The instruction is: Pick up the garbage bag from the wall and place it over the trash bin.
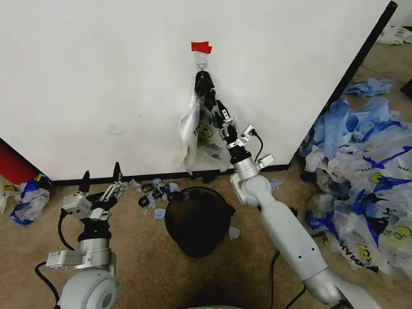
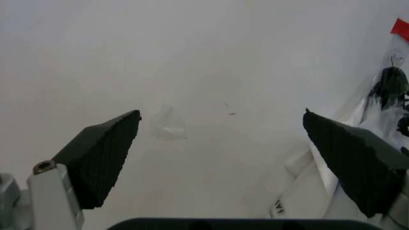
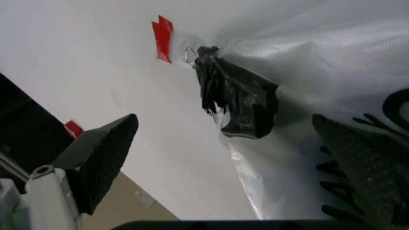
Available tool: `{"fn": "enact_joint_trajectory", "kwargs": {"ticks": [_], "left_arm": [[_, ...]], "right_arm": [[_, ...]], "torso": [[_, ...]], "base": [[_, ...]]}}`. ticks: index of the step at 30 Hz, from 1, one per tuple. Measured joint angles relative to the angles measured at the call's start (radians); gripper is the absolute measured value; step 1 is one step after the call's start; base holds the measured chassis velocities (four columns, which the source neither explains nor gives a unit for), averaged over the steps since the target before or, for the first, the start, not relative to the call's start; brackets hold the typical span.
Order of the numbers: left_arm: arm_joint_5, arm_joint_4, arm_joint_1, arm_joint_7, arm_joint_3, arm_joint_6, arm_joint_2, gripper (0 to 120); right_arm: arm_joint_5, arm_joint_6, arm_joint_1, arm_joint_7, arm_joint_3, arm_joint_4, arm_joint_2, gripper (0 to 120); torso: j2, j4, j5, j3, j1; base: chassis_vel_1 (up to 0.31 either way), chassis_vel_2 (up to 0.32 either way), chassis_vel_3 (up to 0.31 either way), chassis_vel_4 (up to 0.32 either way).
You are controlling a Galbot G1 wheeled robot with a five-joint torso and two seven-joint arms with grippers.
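Observation:
The garbage bag [image 1: 195, 132] hangs from a small metal hook [image 1: 201, 64] under a red tape strip [image 1: 201, 47] on the white wall [image 1: 96, 77]. Its dark bunched top [image 3: 236, 100] hangs from the hook [image 3: 189, 53]. My right gripper [image 1: 215, 106] is raised against the bag's upper part and stands open [image 3: 236, 163], one finger [image 3: 367, 167] over the clear plastic, the other [image 3: 102, 158] beside the wall. The black mesh trash bin [image 1: 196, 219] stands on the floor below. My left gripper [image 1: 101, 174] is low at the left, open [image 2: 230, 158], facing bare wall, with the bag [image 2: 377, 120] off to one side.
A big heap of blue-and-white bags [image 1: 367, 161] covers the floor at the right. Small blue and black scraps [image 1: 154, 190] lie by the black baseboard [image 1: 148, 179]. Another bag [image 1: 26, 196] and a red object [image 1: 13, 164] sit at the far left.

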Motion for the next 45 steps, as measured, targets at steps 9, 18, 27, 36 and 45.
{"fn": "enact_joint_trajectory", "kwargs": {"ticks": [9,18,27,36,45], "left_arm": [[0.009,-0.003,0.022,0.000,-0.009,0.000,-0.004,100],[0.018,-0.013,0.044,0.000,-0.014,-0.001,-0.011,100],[0.034,-0.015,0.064,0.001,-0.013,-0.005,-0.026,100],[0.046,-0.016,0.076,0.004,-0.004,-0.008,-0.035,100],[0.056,-0.040,0.105,0.006,-0.009,-0.011,-0.044,100]], "right_arm": [[0.000,-0.028,0.042,-0.031,0.009,-0.058,0.045,100],[-0.001,-0.035,0.069,-0.038,0.008,-0.100,0.085,100],[-0.001,-0.036,0.077,-0.044,0.024,-0.109,0.086,100],[0.001,-0.042,0.080,-0.046,0.024,-0.110,0.088,80],[0.002,-0.045,0.084,-0.044,0.026,-0.119,0.103,50]], "torso": [[0.000,-0.0001,0.0000,0.000,0.000],[0.000,0.0001,0.0000,0.000,0.000],[0.000,0.0000,0.0000,0.000,0.000],[0.000,0.0000,0.0000,0.000,0.000],[0.000,0.0000,0.0000,0.000,0.000]], "base": [[0.000,0.000,0.000,0.000],[0.000,0.000,0.000,0.000],[0.000,0.000,0.000,0.000],[0.000,0.000,0.000,0.000],[0.000,0.000,0.000,0.000]]}}
